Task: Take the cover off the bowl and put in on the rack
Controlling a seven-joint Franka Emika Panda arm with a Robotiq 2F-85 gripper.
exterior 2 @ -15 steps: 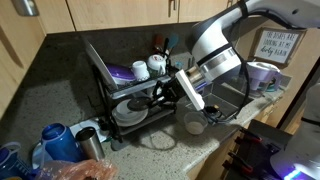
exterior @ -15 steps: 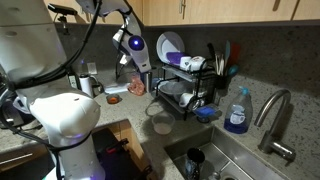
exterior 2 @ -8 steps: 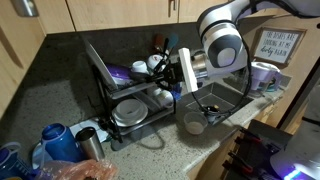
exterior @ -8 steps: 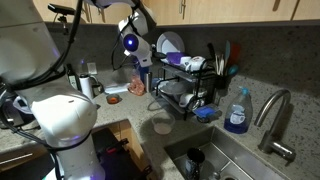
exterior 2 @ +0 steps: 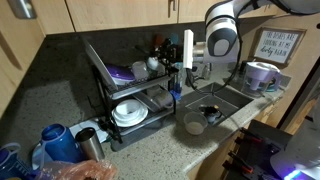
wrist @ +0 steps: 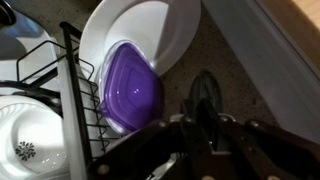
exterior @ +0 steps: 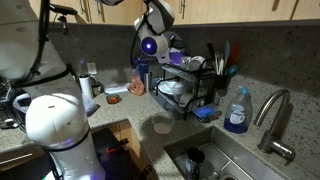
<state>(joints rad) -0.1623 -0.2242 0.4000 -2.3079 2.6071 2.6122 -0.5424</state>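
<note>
Cover [exterior 2: 187,42] is off the bowl [exterior 2: 193,124], which sits well below our gripper [exterior 2: 191,57]. We judge the gripper clamped on the cover, held edge-on. Setting it on the rack [exterior 2: 100,72], just beside and below, is left.

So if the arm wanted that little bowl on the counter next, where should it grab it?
Probably by the rim. The bowl stands upright on the counter with its mouth open, so a pinch across the wall, coming straight down, suits it. I'd take the side facing away from the rack, where there looks to be more room.
</note>
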